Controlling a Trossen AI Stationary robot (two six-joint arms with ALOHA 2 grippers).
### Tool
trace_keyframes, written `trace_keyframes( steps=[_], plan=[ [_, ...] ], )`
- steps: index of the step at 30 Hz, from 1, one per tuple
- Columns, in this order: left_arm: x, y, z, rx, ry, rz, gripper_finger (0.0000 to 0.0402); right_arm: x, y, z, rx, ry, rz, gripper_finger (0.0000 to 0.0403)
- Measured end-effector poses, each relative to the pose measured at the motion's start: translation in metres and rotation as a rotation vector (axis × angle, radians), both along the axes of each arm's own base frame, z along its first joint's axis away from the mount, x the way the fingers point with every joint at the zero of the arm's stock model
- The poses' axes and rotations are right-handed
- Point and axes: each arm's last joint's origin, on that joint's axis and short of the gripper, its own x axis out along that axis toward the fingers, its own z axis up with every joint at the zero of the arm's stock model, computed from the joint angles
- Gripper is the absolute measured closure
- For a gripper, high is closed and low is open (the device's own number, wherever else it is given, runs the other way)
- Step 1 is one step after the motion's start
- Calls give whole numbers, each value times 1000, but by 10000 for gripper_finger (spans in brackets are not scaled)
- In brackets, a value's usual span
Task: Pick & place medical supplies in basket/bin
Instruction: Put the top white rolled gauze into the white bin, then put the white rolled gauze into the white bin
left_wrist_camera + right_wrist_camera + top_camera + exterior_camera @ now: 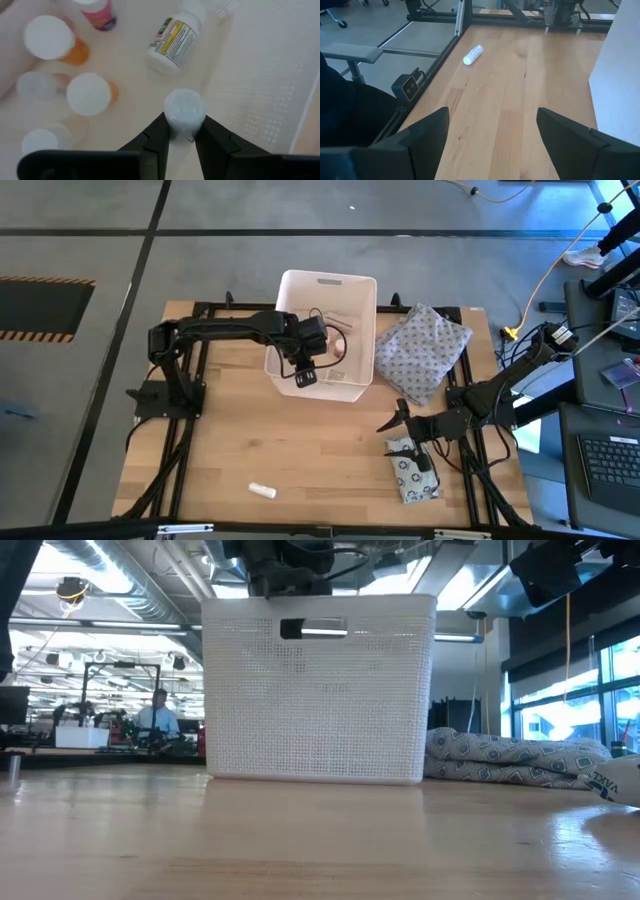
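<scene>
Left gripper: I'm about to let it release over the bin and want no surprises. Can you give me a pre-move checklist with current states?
1. Left gripper over the bin: ok.
2. Fingers pinch a white-capped vial: ok.
3. Bottles below, landing spot bare beside them: ok.
4. Bin upright on the table: ok.
5. Right gripper open, away from the bin: ok.
6. White tube and packet not binned: not ok.
</scene>
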Motion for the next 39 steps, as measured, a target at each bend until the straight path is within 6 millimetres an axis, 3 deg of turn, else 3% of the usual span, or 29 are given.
trace_keyframes(
  steps=[4, 24, 28, 32, 36, 39],
  plan=[
    [-5, 4, 10, 46, -22, 26, 321, 0, 0, 0, 0, 0, 0, 100],
    [-9, 5, 12, 65, -6, -59, 243, 0, 0, 0, 1, 1, 0, 100],
    [-7, 6, 35, 101, -52, -47, 240, 0, 0, 0, 0, 1, -1, 100],
    [-7, 2, 71, 129, -118, -48, 241, 0, 0, 0, 0, 2, -1, 100],
    [-9, -16, 102, 132, -164, -101, 247, 0, 0, -1, 6, 14, -5, 100],
    [-15, -38, 111, 126, -124, -176, 251, -1, -1, -4, 19, 47, -18, 100]
  ],
)
